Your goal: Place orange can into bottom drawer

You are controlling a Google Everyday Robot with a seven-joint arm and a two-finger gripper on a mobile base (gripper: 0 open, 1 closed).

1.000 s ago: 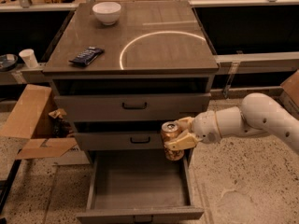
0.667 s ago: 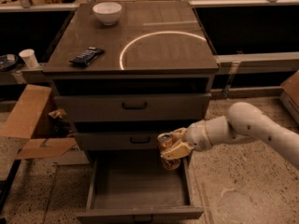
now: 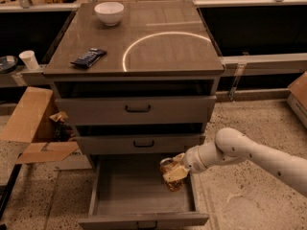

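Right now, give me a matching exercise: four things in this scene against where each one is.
Things:
1. orange can
2. white bowl
3. dark packet
4. paper cup

Places:
A. back left of the cabinet top
B. held in the gripper, at the open bottom drawer
C. off the cabinet, at the picture's left
D. front left of the cabinet top

Pairs: 1-B, 2-A, 3-D, 4-C

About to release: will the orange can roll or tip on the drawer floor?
Probably rolls if laid down: the orange can is cylindrical and looks tilted in the end effector, held over the bottom drawer near its right wall. The floor looks flat and smooth, so it may slide. Small, so likely light.
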